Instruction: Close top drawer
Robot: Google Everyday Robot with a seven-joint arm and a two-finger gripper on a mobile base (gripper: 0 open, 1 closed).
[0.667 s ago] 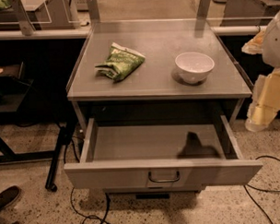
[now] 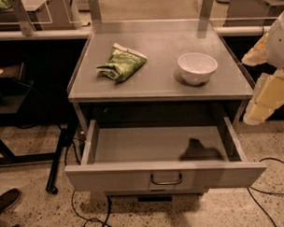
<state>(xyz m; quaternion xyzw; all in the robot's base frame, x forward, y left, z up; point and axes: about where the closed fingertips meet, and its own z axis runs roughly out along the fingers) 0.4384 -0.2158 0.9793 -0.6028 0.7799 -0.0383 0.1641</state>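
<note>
The top drawer (image 2: pixel 165 176) is a wide, shallow grey metal drawer, pulled fully out of the grey cabinet toward me. Its front panel carries a small wire loop handle (image 2: pixel 166 180) at the centre. The drawer's inside looks empty, with a dark shadow at the right. My gripper (image 2: pixel 265 94) is at the right edge of the view, cream-coloured, well above the cabinet top. It is to the right of the cabinet and above the drawer's right side, apart from the drawer.
On the cabinet top (image 2: pixel 159 82) lie a green snack bag (image 2: pixel 122 63) and a white bowl (image 2: pixel 197 67). Cables (image 2: pixel 96 219) run on the speckled floor in front. Dark table legs (image 2: pixel 57 155) stand at the left. Shoes (image 2: pixel 7 202) show at the bottom left.
</note>
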